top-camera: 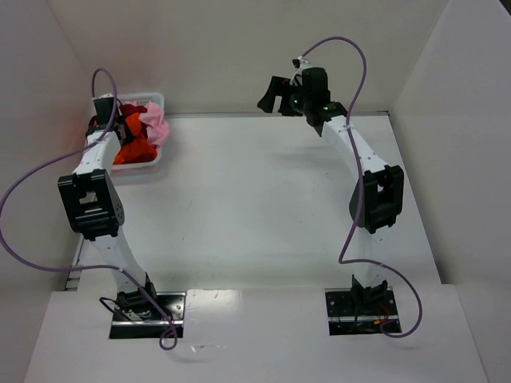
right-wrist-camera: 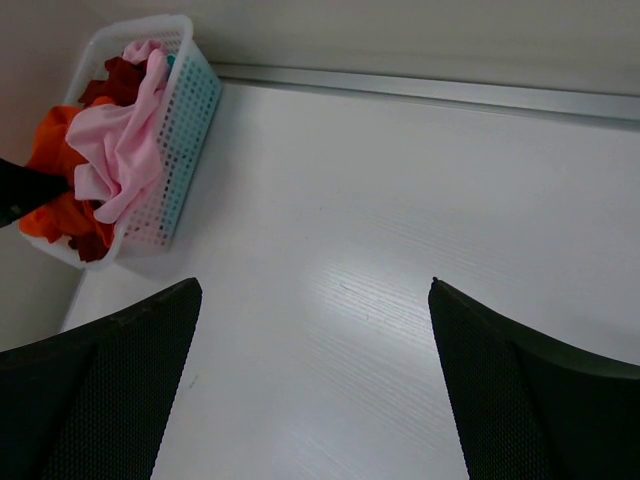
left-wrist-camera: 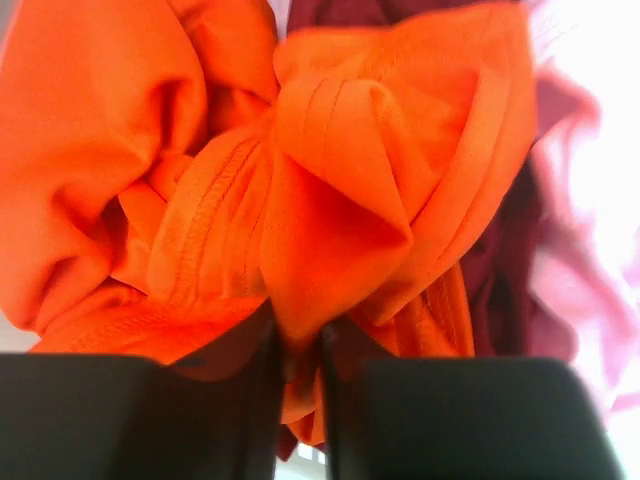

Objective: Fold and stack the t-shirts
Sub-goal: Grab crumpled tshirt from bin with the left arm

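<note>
The left end effector (left-wrist-camera: 300, 345) reaches into the white mesh basket (right-wrist-camera: 175, 170) at the far left corner of the worktop (top-camera: 263, 207). Its two dark fingers stand narrow, with only a slim gap between them, and a fold of the orange t-shirt (left-wrist-camera: 340, 200) sits in that gap. The close, blurred wrist view makes it hard to be sure, but the cloth appears to be pinched there. The orange t-shirt lies bunched and creased in the basket, filling most of the left wrist view. The dark red t-shirt (left-wrist-camera: 500, 270) is tucked behind and to the right of it, and the pale pink t-shirt (left-wrist-camera: 590, 200) lies further right, draped over the basket's rim on the side facing the open worktop. All three shirts are crumpled together in the basket. The right end effector (right-wrist-camera: 312, 290) hangs above the far right part of the worktop, well apart from the basket. Its fingers are spread wide with nothing between them, and it points back across the bare white surface toward the basket.
</note>
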Available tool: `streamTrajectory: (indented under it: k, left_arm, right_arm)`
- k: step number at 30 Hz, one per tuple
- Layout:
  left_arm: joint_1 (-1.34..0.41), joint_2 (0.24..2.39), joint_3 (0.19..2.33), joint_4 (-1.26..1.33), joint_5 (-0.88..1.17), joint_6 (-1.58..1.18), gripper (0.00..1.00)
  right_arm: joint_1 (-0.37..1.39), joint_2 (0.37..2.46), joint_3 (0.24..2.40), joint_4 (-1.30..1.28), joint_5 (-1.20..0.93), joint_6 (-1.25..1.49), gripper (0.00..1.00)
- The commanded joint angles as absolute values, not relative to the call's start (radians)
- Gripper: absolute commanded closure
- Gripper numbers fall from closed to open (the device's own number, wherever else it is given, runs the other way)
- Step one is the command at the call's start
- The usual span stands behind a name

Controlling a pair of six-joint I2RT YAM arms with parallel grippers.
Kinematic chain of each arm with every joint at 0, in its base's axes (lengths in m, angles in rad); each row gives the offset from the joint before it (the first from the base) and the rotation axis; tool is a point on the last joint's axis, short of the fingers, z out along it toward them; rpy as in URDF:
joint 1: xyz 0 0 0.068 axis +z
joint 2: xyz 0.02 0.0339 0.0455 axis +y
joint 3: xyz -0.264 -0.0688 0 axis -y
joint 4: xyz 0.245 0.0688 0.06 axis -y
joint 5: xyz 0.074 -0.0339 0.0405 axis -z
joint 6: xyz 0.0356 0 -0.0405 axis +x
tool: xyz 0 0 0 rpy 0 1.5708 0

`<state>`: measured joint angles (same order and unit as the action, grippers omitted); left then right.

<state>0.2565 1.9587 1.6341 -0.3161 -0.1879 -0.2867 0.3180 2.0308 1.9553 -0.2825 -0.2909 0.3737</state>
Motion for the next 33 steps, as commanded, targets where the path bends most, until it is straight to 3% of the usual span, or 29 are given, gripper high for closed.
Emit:
streamTrajectory:
  k: [1,5,12,20,23,25,29,33]
  left_arm:
    - [0.256,1.928,1.7,-0.287,-0.206,-0.278,0.83]
    - [0.256,1.876,1.736,-0.298,-0.215,-0.287,1.0]
    - [0.256,1.706,1.873,-0.38,-0.112,-0.284,1.0]
    - [0.163,1.522,2.112,-0.477,0.31,-0.224,1.0]
    - [0.147,1.425,2.141,-0.466,0.443,-0.34,1.0]
    - [0.147,1.335,2.132,-0.445,0.518,-0.385,1.0]
    - [0.147,1.128,1.892,-0.284,0.595,-0.408,0.97]
    - [0.147,0.996,1.849,-0.163,0.682,-0.507,0.96]
  right_arm:
    - [0.316,1.948,1.937,-0.23,-0.276,0.379,0.0]
    - [0.316,1.93,1.891,-0.219,-0.276,0.402,0.0]
    - [0.316,1.839,1.81,-0.167,-0.285,0.422,0.0]
    - [0.316,1.68,1.672,-0.105,-0.285,0.39,0.0]
    - [0.316,1.579,1.571,-0.055,-0.285,0.402,0.0]
    - [0.316,1.49,1.513,0.001,-0.285,0.402,0.0]
    - [0.316,1.326,1.347,0.055,-0.262,0.413,0.0]
    - [0.316,1.194,1.305,0.052,-0.232,0.4,0.0]
